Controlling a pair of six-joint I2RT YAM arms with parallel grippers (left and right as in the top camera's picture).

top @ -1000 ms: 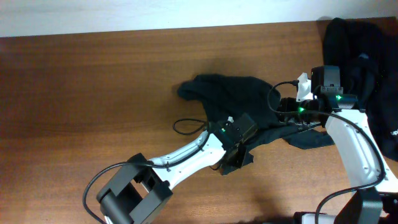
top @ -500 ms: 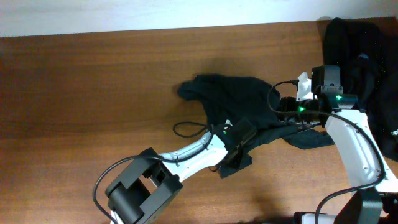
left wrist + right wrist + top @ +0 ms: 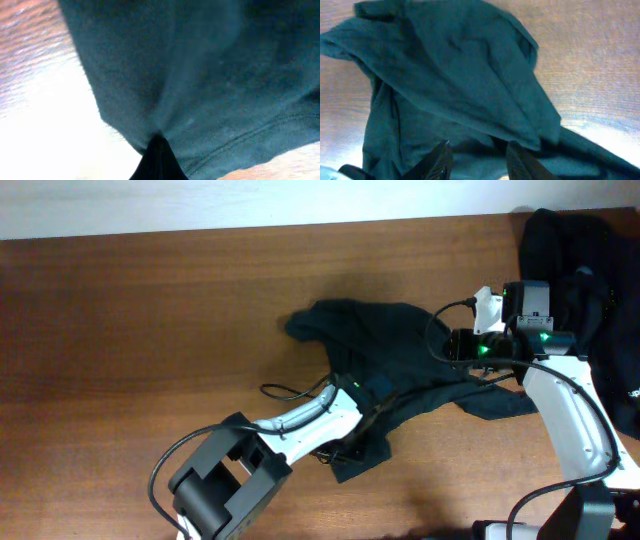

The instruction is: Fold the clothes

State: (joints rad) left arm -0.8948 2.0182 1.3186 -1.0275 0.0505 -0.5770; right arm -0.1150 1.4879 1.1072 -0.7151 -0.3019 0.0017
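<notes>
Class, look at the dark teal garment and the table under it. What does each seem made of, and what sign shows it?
The dark teal garment is probably soft knit fabric, perhaps cotton jersey, matte; it drapes in loose folds and shows a stitched hem. The table is wood or wood-look laminate, brown with streaky grain and slight sheen; which is unclear.

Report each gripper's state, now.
Left gripper: closed, pinching the dark garment.
Right gripper: open, fingers apart over the garment.
</notes>
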